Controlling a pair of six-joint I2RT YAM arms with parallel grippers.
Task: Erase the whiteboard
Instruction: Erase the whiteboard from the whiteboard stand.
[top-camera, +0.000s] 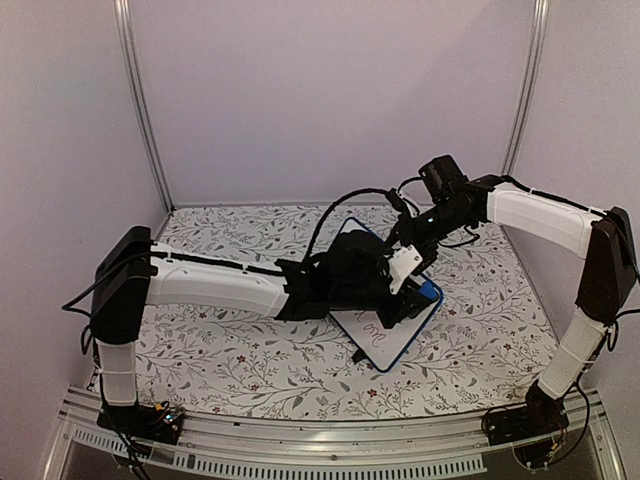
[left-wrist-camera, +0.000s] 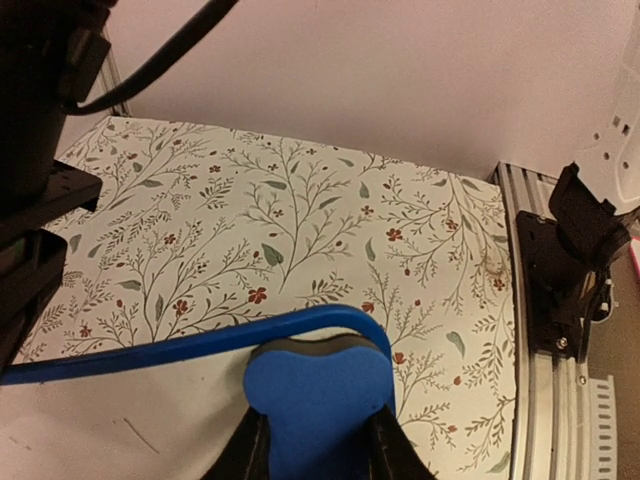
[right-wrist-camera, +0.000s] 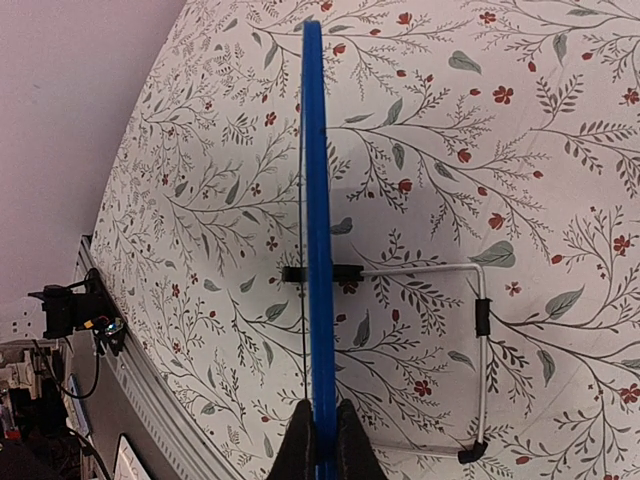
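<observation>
Your left tool (left-wrist-camera: 318, 448) is clamped on the blue eraser (left-wrist-camera: 318, 390), which presses against the whiteboard (top-camera: 388, 340) propped at mid-worktop (top-camera: 230, 355). Your right tool (right-wrist-camera: 320, 440) pinches the whiteboard's blue frame edge. Reddish writing shows on it.

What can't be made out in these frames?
- Writing on the whiteboard: top view, too small to read; the left arm covers part of the board.
- Whiteboard's face: right wrist view, seen edge-on.
- Eraser, lower part: left wrist view, cut by the bottom edge and the fingers.
</observation>
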